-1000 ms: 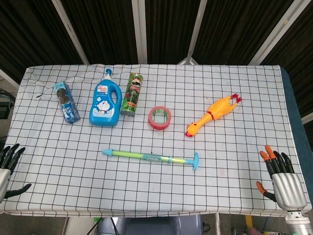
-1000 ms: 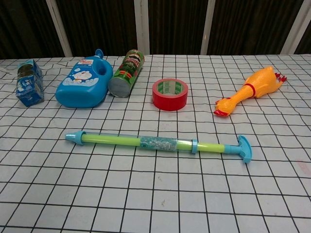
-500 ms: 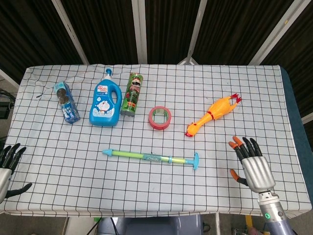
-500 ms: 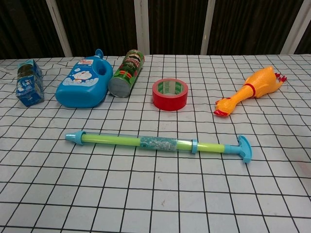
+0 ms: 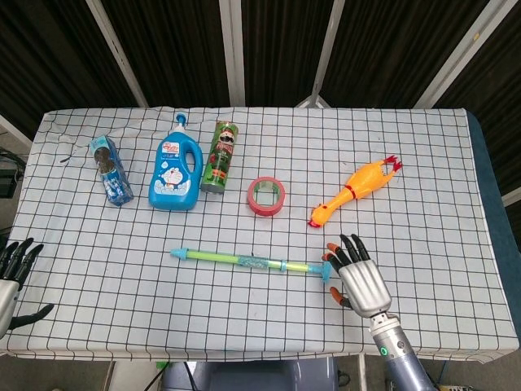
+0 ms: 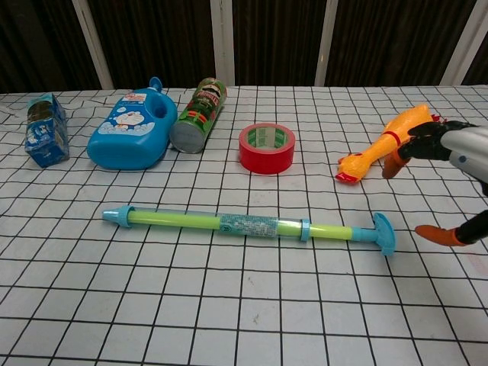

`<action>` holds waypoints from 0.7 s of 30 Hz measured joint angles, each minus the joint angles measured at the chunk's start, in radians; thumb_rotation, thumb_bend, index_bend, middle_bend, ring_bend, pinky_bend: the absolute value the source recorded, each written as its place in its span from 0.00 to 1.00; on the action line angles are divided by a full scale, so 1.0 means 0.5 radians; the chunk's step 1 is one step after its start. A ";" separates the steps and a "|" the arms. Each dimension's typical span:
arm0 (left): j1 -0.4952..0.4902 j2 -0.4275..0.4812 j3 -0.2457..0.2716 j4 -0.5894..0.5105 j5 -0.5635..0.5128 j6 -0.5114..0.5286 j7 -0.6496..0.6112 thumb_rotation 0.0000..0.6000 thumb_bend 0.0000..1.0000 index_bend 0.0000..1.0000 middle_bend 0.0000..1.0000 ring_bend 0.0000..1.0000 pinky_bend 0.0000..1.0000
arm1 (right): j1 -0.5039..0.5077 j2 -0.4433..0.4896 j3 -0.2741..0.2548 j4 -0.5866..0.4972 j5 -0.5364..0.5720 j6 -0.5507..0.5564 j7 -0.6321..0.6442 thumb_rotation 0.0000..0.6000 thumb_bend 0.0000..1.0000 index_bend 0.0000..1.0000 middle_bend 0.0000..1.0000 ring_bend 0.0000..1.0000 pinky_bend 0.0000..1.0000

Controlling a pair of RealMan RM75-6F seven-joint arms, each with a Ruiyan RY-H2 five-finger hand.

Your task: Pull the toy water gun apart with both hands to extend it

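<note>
The toy water gun (image 5: pixel 248 261) (image 6: pixel 244 226) lies flat across the middle of the checked table, a green tube with a blue nozzle at the left and a blue T-handle (image 5: pixel 326 267) (image 6: pixel 383 232) at the right. My right hand (image 5: pixel 361 281) (image 6: pixel 450 179) hovers just right of the handle, fingers spread, holding nothing. My left hand (image 5: pixel 11 275) hangs off the table's left front edge, fingers apart and empty, far from the gun.
Behind the gun stand a blue carton (image 5: pixel 111 171), a blue detergent bottle (image 5: pixel 175 175), a green chip can (image 5: pixel 220 157) lying down, a red tape roll (image 5: pixel 266 196) and a rubber chicken (image 5: pixel 354 191). The table edge (image 5: pixel 244 354) runs along the front.
My right hand has moved left from the table's right front corner to just beside the gun's T-handle and now shows in the chest view. The gun and left hand have not moved.
</note>
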 measured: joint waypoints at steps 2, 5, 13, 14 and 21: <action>-0.003 -0.001 0.001 0.003 0.003 -0.005 -0.007 1.00 0.02 0.00 0.00 0.00 0.00 | 0.025 -0.078 0.003 0.028 0.045 -0.014 -0.087 1.00 0.32 0.32 0.20 0.00 0.00; -0.003 0.001 0.003 -0.002 -0.005 -0.013 -0.012 1.00 0.02 0.00 0.00 0.00 0.00 | 0.051 -0.156 0.014 0.069 0.120 -0.028 -0.156 1.00 0.32 0.32 0.22 0.00 0.00; -0.003 0.010 0.001 0.006 -0.014 -0.014 -0.063 1.00 0.03 0.00 0.00 0.00 0.00 | 0.129 -0.359 0.070 0.272 0.269 -0.017 -0.255 1.00 0.32 0.45 0.44 0.17 0.00; -0.003 0.009 0.001 0.009 -0.009 -0.010 -0.065 1.00 0.03 0.00 0.00 0.00 0.00 | 0.139 -0.376 0.078 0.291 0.275 -0.012 -0.260 1.00 0.32 0.45 0.46 0.19 0.00; -0.004 0.005 0.003 0.004 -0.005 -0.011 -0.053 1.00 0.03 0.00 0.00 0.00 0.00 | 0.177 -0.439 0.085 0.375 0.332 0.006 -0.281 1.00 0.32 0.45 0.48 0.21 0.00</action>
